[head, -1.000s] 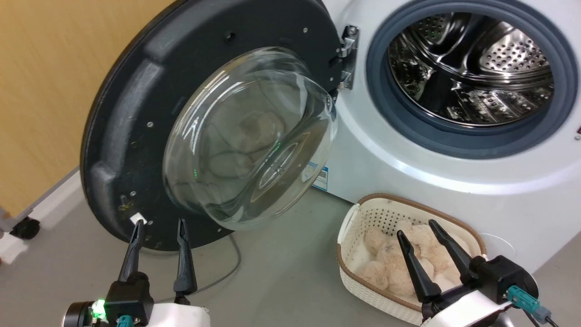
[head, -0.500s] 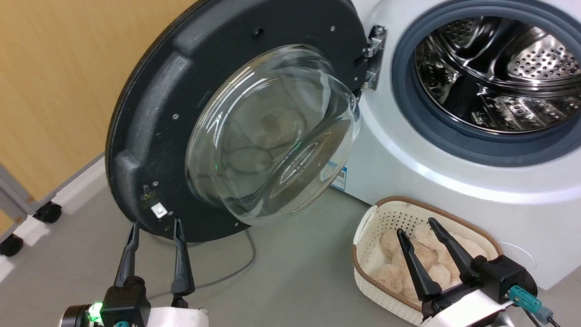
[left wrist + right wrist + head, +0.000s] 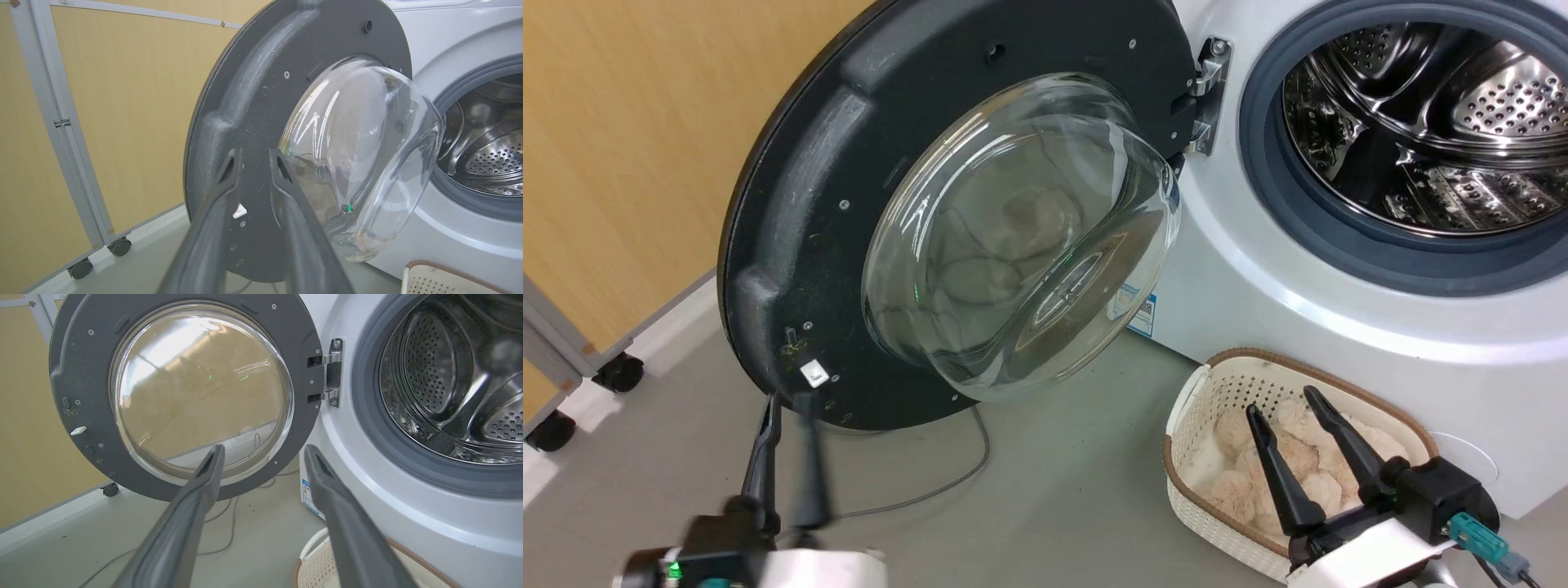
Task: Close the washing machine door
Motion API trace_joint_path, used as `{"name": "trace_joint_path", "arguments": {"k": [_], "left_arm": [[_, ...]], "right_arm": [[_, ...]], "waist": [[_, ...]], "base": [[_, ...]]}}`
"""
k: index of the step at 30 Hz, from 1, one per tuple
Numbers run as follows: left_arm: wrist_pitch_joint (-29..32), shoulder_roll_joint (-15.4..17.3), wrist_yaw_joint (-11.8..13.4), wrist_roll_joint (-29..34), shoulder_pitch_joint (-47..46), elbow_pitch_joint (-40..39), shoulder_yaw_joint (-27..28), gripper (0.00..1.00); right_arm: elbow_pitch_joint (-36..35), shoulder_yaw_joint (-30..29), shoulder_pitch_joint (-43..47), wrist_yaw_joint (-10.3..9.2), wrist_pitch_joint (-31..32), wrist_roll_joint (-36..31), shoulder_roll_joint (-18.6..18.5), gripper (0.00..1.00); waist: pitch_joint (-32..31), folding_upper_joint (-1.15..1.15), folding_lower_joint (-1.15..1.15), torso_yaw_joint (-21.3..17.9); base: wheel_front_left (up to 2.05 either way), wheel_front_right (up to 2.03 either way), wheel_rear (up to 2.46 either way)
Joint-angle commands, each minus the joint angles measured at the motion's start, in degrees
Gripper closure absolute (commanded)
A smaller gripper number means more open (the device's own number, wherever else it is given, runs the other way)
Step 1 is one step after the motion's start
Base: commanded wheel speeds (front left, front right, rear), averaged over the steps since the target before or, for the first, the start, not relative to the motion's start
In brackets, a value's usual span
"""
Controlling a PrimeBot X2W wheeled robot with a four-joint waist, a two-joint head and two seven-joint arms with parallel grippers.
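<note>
Likely heavy and stiff, the washing machine door (image 3: 792, 204) has fragile glass (image 3: 1013, 245): push its black rim at 7 o'clock with the narrowly parted, empty left end effector (image 3: 786, 404).

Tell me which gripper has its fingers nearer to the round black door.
The left gripper: its fingers end close by the lower rim of the round black glass-bowled door, while the right gripper points over the white perforated basket.

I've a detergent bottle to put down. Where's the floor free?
Bare grey floor lies between the lower rim of the washing machine door and the basket, crossed only by a thin cable, and left of the door toward the castors. Crowded on the right: the basket sits close by the washing machine, the right pincer over it.
</note>
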Motion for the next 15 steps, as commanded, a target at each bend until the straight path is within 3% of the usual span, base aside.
{"name": "trace_joint_path", "arguments": {"k": [1, 7, 15], "left_arm": [[-0.3, 0.1, -0.5, -1.1, -0.7, -0.8, 1.4, 1.0], [-0.3, 4.0, -4.2, -8.0, -6.8, 0.3, 10.2, 1.0], [6.7, 8.3, -9.0, -26.0, -19.8, 11.7, 20.6, 1.0]], "right_arm": [[-0.4, -0.4, 0.5, 0.05, -0.2, 0.1, -0.1, 0.0], [-1.9, -2.1, 1.7, 0.05, 0.4, -0.7, -0.1, 0.0], [-4.6, -4.3, 3.3, 0.05, 1.6, -1.7, -0.5, 0.0]], "waist": [[0.1, 0.0, 0.0, 0.0], [1.2, 0.0, 0.0, -0.2], [2.8, 0.0, 0.0, -0.3]], "base": [[0.0, 0.0, 0.0], [0.0, 0.0, 0.0], [0.0, 0.0, 0.0]]}}
